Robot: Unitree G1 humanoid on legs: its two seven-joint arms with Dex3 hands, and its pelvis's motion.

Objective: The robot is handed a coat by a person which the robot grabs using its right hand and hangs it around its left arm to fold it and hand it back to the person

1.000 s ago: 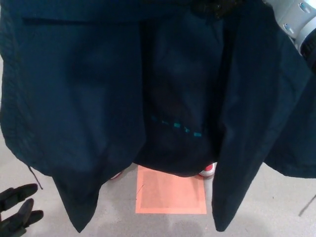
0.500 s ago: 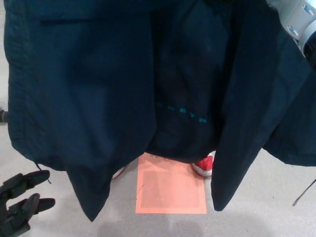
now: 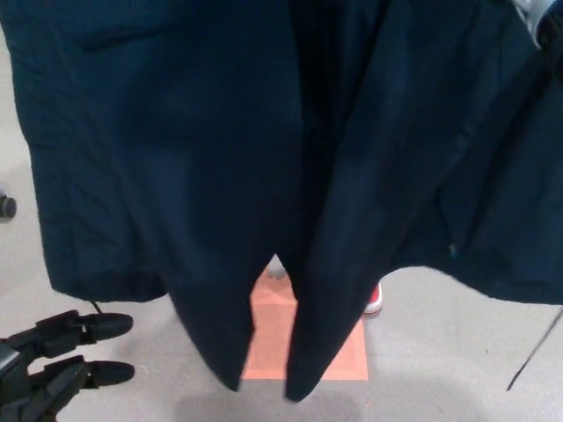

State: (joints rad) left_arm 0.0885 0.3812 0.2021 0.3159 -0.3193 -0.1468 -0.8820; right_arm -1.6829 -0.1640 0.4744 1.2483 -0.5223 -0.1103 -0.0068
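Note:
A dark navy coat (image 3: 202, 158) hangs from above and fills most of the head view, its two front panels meeting in long points near the floor. My left hand (image 3: 53, 360) is at the bottom left, below the coat's left hem and not touching it, open with its black fingers spread toward the right. Only a sliver of my right arm (image 3: 538, 16) shows at the top right corner, beside the coat. The right hand itself is out of the picture. The coat's top edge and whatever holds it are hidden.
An orange square (image 3: 347, 352) is marked on the grey floor under the coat. A person's red shoe (image 3: 374, 301) shows just behind it. A black caster (image 3: 7, 207) sits at the left edge, and a thin cord (image 3: 532, 356) dangles at the right.
The coat's front panels have swung together, hiding the lining and the teal mark. My left hand has come further into view, toward the right. My right arm has slipped almost out of the picture.

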